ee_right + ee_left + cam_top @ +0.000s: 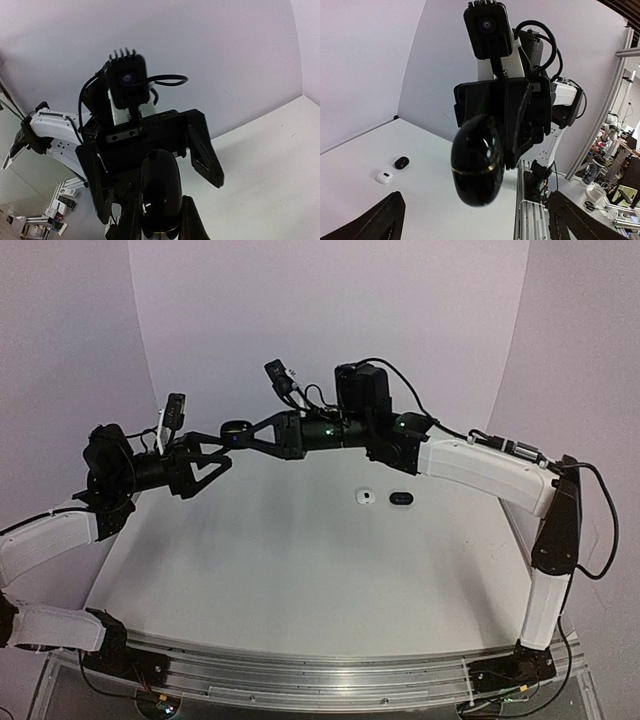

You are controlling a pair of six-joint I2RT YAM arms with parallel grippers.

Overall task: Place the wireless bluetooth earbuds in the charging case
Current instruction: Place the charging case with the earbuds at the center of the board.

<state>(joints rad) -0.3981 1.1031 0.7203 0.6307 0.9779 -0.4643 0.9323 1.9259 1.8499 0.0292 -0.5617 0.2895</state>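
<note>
You have a white table (300, 570) with a white backdrop (330, 320) curving up behind it and on both sides. A ribbed aluminium rail (320, 672) runs along its near edge. In the left wrist view, past the table's edge, you see a slanting metal frame post (606, 102) and a cluttered workshop (620, 190), too blurred to itemise.

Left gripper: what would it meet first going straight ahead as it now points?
The black charging case, clamped in the right gripper facing it; how near they are is unclear.
</note>
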